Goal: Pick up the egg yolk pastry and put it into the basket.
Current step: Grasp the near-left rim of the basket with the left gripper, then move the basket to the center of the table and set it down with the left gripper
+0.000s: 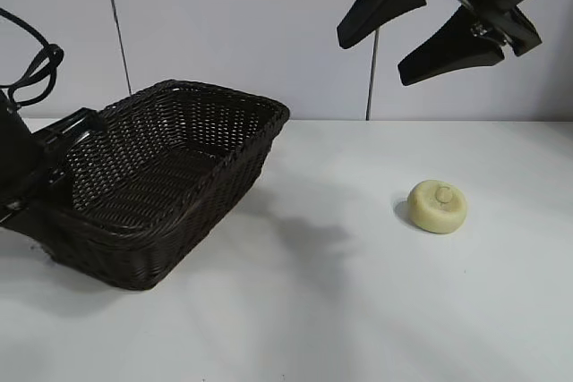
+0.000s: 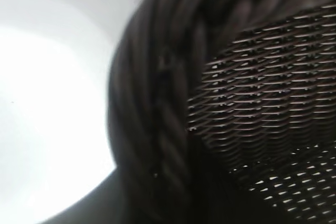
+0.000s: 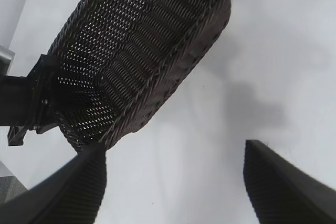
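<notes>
Hovering high above the bench (image 1: 358,310), the right end effector (image 1: 421,29) is holding its fingers spread wide, gripping nothing. The egg yolk pastry (image 1: 437,206) is sitting below it, well apart from the basket (image 1: 170,176). Descending straight, straddling the dome, seems wise. The left end effector (image 1: 54,145) is sitting at the basket's left end; it is gripping the rim.

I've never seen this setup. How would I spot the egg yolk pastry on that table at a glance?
Start from the big dark wicker basket on the left of the white table, then look right across the bare surface. Below the raised, open right gripper sits the egg yolk pastry. It is the only small, round, pale yellow thing there, with a little knob on top.
</notes>
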